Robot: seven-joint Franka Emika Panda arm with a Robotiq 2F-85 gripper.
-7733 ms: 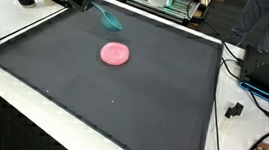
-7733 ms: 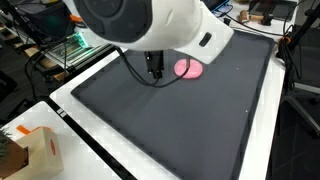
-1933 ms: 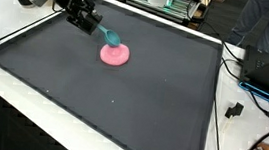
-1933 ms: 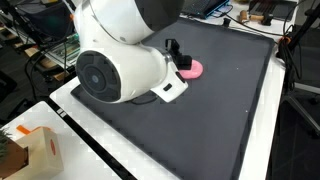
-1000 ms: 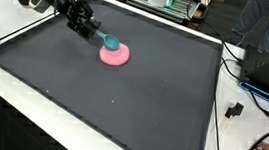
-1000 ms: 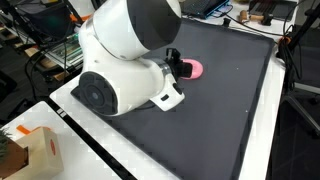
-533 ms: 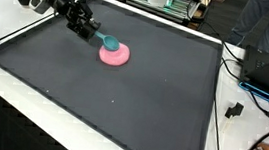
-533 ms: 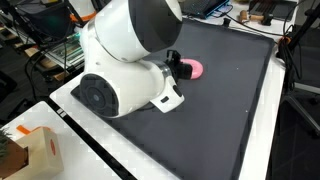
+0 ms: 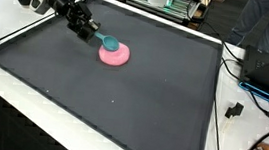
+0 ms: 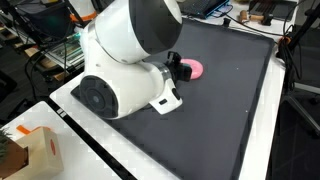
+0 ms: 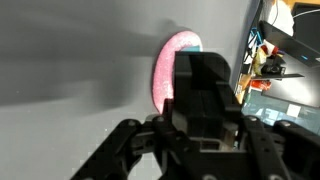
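pincer was clamped on the teal spoon by its handle, the bowl touching the pink disc on the dark surface. the spoon looked light, stiff and slick, and the handle was the spot to grip.

**mike_r:** ok what's actually sitting on the bench here?

**tinkerbot42:** a pink disc, round and low like a puck. It's lying flat on the dark surface, towards the far side in an exterior view. Then there's a little teal spoon, with a slick plastic look

**mike_r:** is the spoon lying loose?

**tinkerbot42:** nope, its handle end is pinched in the claw and it slants down. The bowl end is right at the disc's edge on the claw's side. Can't tell if it's touching or just above. In the wrist view only a curved slice of pink shows
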